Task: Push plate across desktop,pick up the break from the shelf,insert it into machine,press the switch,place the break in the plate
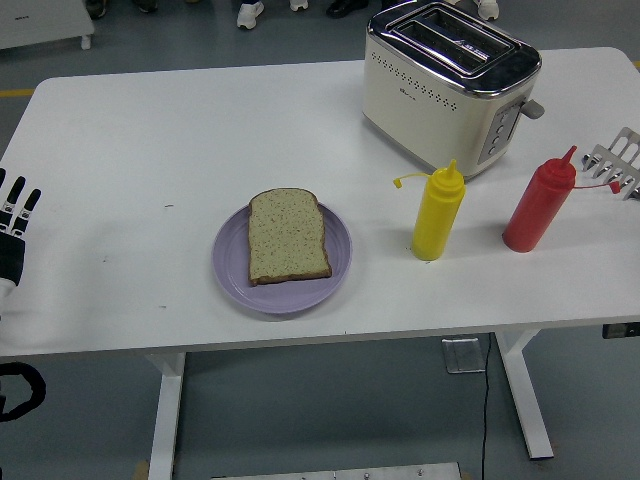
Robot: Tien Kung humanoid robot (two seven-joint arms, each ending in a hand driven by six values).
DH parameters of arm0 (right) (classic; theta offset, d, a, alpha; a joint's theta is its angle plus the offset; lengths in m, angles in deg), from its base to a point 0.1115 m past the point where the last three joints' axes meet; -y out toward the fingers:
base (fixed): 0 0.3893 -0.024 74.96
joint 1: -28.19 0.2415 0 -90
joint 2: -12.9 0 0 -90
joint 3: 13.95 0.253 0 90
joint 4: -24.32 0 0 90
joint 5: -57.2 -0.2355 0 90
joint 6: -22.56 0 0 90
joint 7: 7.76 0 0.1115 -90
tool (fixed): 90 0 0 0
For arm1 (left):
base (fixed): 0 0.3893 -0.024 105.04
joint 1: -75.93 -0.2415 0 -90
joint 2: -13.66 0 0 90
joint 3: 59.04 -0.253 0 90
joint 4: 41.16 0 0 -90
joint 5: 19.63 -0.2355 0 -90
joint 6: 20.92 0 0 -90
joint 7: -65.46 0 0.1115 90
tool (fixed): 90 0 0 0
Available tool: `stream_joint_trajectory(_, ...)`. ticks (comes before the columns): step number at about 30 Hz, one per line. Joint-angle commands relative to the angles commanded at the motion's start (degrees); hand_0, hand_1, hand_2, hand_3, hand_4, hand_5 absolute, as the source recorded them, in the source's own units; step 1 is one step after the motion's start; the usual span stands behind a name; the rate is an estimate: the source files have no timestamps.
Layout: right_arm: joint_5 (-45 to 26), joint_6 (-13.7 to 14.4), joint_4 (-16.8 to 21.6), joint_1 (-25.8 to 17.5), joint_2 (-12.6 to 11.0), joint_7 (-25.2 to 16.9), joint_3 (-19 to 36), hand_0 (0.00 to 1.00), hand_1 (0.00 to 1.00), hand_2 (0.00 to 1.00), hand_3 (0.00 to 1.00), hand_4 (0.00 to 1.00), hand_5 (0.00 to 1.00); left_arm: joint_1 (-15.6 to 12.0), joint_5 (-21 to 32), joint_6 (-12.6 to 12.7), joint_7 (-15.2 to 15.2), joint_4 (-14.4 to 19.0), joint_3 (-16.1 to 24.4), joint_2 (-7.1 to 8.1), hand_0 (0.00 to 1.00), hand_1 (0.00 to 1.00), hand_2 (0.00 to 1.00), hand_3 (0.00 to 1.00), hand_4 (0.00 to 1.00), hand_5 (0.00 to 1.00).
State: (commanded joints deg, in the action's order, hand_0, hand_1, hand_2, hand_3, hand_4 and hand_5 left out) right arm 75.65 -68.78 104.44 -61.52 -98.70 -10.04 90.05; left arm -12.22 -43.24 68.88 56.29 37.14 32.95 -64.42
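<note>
the table (200,130) has a smooth, matt white top; the plate (228,275) on it looks like smooth lilac plastic or glazed ware with a faint sheen, which of the two cannot be told; the bread (287,235) is rough, porous and speckled, with a darker crust. the toaster (450,85) has a glossy cream body capped with polished, mirror-bright metal; the yellow bottle (438,212) and red bottle (541,204) are smooth, slightly shiny plastic; the rack (618,160) looks like bare grey metal; the left hand (14,232) is black and white hard plastic.

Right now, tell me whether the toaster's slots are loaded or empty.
Empty: the toaster shows two dark open slots, and the bread slice lies on the purple plate.
</note>
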Motion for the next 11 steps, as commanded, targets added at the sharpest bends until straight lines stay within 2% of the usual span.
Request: stream_joint_trajectory(11, -0.1, 0.0, 0.0, -0.1, 0.0, 0.0, -0.1, 0.84, 0.795, 0.806, 0.795, 0.49, 0.578, -0.1, 0.0, 0.0, 0.0, 0.0, -0.1, 0.07, 0.814, 0.859, 0.92, 0.85, 0.644, 0.998)
